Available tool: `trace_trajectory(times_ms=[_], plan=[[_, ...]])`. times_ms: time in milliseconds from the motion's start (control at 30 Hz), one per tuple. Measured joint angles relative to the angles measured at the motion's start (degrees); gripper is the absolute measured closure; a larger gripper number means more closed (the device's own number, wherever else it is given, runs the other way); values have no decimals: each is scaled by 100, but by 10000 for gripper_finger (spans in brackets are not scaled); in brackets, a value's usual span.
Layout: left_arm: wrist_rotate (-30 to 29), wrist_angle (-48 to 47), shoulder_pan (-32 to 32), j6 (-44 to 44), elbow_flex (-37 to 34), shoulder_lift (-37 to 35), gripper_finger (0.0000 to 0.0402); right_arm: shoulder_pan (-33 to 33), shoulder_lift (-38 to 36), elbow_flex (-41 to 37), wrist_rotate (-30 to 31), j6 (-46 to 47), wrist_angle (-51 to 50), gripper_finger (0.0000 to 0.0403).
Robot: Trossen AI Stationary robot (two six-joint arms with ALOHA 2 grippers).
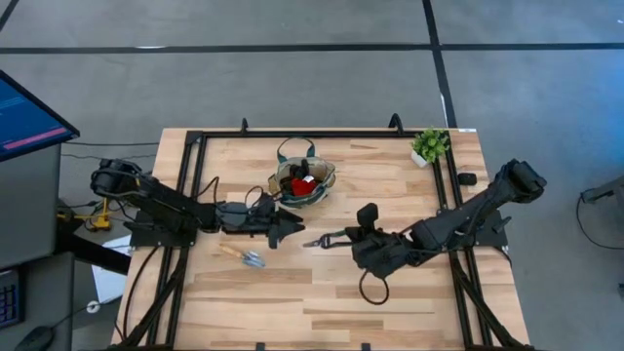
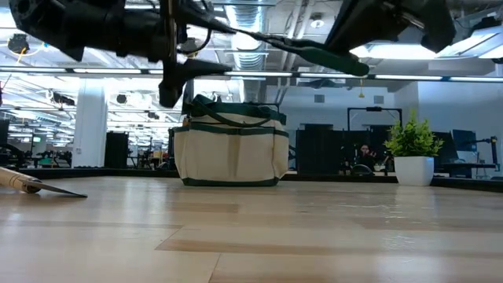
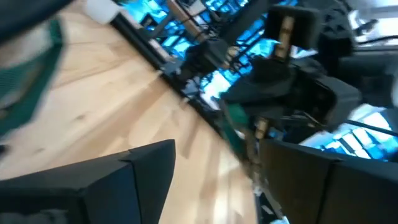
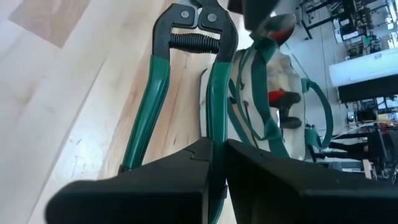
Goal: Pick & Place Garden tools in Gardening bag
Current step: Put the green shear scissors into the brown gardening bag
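The cream gardening bag (image 1: 302, 180) with green trim stands upright at the table's far middle, with a red-and-black piece (image 1: 300, 183) inside; it also shows in the low view (image 2: 230, 145). A wood-handled trowel (image 1: 242, 255) lies flat on the table near the left arm. My left gripper (image 1: 285, 226) hangs open and empty just in front of the bag, above the table (image 2: 169, 82). My right gripper (image 1: 349, 237) is shut on green-handled pruners (image 4: 186, 74), right of the left gripper. My right gripper pinches one green handle (image 4: 216, 134) of the pruners between its two fingers, toward the handle's free end. The fingers come slanting down from the table's right and lie along the handle. The other handle (image 4: 146, 112) splays free beside the fingers. The pruners are lifted clear (image 2: 330, 59), black head (image 1: 314, 242) toward the left gripper.
A small potted plant (image 1: 430, 146) stands at the far right corner. A black frame (image 1: 195, 136) runs along the table's far edge and both sides. Bare wood lies along the table's near edge.
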Motion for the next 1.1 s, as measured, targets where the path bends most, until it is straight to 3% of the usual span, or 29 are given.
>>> trace_trajectory(times_ms=[300, 500, 767, 900, 1100], plan=[[-8, -18, -305, 155, 317, 121, 183, 0, 0, 0, -2, -16, 23, 390], [-41, -23, -290, -43, 639, 882, 183, 0, 4, -7, -45, -35, 14, 390], [740, 54, -107, -31, 1280, 1405, 184, 0, 9, -4, -138, -10, 56, 390], [852, -27, -101, -44, 1281, 1424, 185, 0, 9, -4, -138, -2, 46, 390], [894, -229, -116, -35, 1283, 1423, 226, -69, 9, -4, -137, -5, 42, 390]])
